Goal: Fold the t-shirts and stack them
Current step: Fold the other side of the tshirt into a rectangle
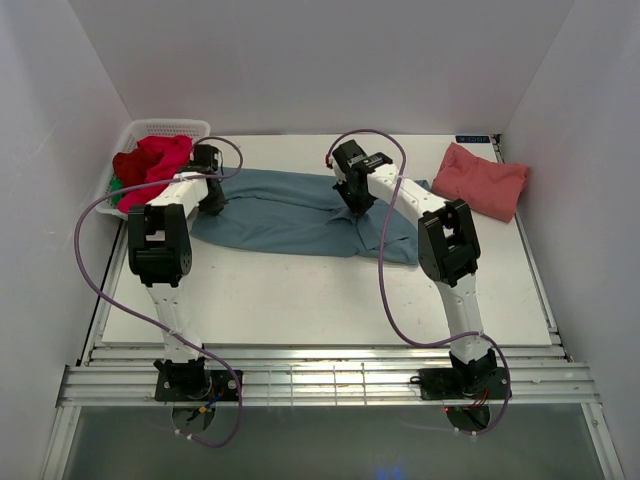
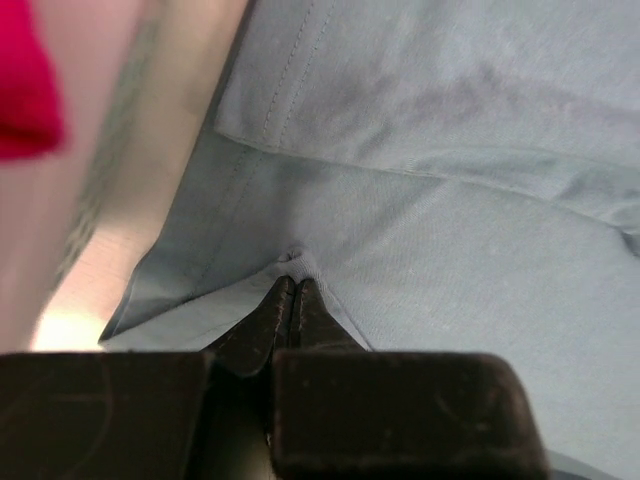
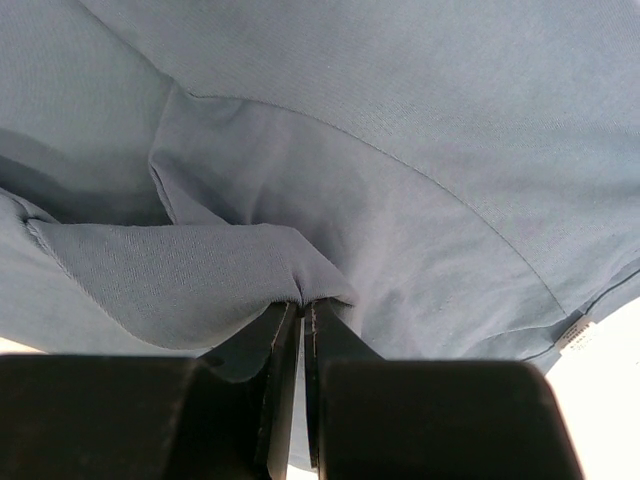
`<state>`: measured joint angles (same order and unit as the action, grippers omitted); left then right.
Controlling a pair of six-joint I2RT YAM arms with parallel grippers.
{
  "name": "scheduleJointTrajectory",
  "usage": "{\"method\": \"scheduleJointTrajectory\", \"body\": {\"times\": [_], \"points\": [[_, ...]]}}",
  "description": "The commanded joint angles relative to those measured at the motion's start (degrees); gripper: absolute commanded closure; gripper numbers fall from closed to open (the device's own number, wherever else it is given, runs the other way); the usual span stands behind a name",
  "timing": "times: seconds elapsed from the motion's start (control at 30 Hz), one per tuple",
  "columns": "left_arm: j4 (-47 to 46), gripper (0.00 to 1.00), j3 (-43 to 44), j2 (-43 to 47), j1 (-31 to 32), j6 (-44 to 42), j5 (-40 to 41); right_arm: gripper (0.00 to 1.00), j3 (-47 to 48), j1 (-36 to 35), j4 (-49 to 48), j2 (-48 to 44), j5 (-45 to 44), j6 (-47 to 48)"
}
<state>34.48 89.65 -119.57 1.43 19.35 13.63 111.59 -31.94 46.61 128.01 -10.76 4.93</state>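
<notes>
A large teal-blue t-shirt (image 1: 290, 215) lies spread across the back middle of the table. My left gripper (image 1: 212, 198) is at its left end, shut on a pinch of the blue cloth (image 2: 292, 262) near a hemmed edge. My right gripper (image 1: 357, 200) is over the shirt's right half, shut on a raised fold of the same shirt (image 3: 200, 275). A folded salmon-pink t-shirt (image 1: 480, 180) lies at the back right. A red t-shirt (image 1: 150, 165) with a bit of green t-shirt (image 1: 117, 186) under it is heaped in the basket; the red also shows blurred in the left wrist view (image 2: 25, 90).
A white lattice basket (image 1: 178, 127) stands at the back left corner, close beside the left gripper. White walls enclose the table on three sides. Purple cables loop from both arms. Bare white tabletop (image 1: 320, 300) lies in front of the blue shirt.
</notes>
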Motion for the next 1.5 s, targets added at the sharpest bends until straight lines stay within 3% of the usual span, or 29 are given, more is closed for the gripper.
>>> {"method": "scheduleJointTrajectory", "body": {"times": [0.0,0.8,1.33,1.47], "points": [[0.8,0.92,2.7,4.3,-0.1,0.2,2.4,0.92,0.2,0.4,-0.1,-0.7,-0.2,0.7],[2.0,0.93,3.4,7.2,-0.1,2.6,5.4,0.92,4.0,2.0,3.7,-4.2,-6.0,0.1],[2.2,0.74,1.7,5.3,-0.1,3.0,2.7,0.92,2.9,2.1,3.1,-3.6,-3.7,-0.1],[1.7,0.74,0.9,5.0,-0.1,3.4,2.6,0.92,2.1,2.1,2.7,-4.0,-3.3,-0.3]]}}
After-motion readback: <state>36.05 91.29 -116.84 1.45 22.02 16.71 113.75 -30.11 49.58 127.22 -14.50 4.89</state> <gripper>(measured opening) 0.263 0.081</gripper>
